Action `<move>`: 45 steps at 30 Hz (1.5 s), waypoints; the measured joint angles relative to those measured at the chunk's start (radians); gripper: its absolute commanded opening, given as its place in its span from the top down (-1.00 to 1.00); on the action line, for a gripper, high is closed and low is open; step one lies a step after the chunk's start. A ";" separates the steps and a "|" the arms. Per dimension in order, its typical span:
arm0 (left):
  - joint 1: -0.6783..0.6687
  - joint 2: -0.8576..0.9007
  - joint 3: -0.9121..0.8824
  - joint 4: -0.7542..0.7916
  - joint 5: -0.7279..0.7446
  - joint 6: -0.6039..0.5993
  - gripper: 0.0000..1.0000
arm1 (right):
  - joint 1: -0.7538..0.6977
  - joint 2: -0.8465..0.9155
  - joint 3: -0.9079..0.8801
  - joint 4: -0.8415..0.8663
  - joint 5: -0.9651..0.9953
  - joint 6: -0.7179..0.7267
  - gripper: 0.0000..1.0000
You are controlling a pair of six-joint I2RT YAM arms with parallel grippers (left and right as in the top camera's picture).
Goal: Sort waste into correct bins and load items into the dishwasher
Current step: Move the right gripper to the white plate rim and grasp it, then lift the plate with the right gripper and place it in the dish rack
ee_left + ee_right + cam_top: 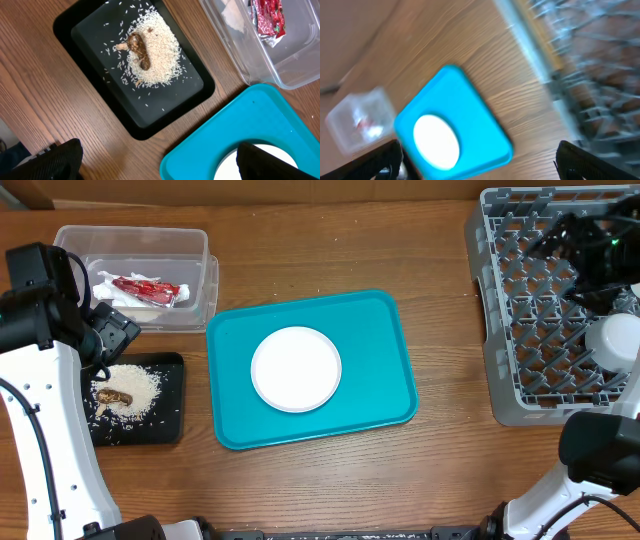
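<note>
Left edge: left claw (157, 165) stands over the black tray (170, 412), fingers spread wide, holding nothing. The tray contains rice (137, 383) and a brown lump (113, 395). Behind it, at the far left corner, the clear tub (150, 248) holds napkins (115, 296) and a red wrapper (148, 288). Centre: the teal tray (370, 370) carries a white plate (296, 368), with bare table (330, 250) beyond it and a clear strip on its right. Right edge: the grey dish rack (530, 310) contains one white dish (615, 340). Right claw (485, 162) is spread wide and empty; its view is blurred.

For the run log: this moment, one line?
left gripper open | right gripper open | rice, brown lump in black tray | plate on teal tray
</note>
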 measured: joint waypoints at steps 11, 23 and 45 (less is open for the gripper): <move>0.000 0.000 0.000 -0.003 0.006 0.000 -1.00 | 0.539 -0.002 -0.337 0.237 0.082 -0.068 -0.98; 0.000 0.000 0.000 -0.003 0.008 0.000 -0.99 | 0.901 0.105 -0.588 0.535 0.364 0.228 -0.29; 0.000 0.000 0.000 -0.002 0.008 0.000 -1.00 | 0.926 0.237 -0.646 0.673 0.409 0.433 0.03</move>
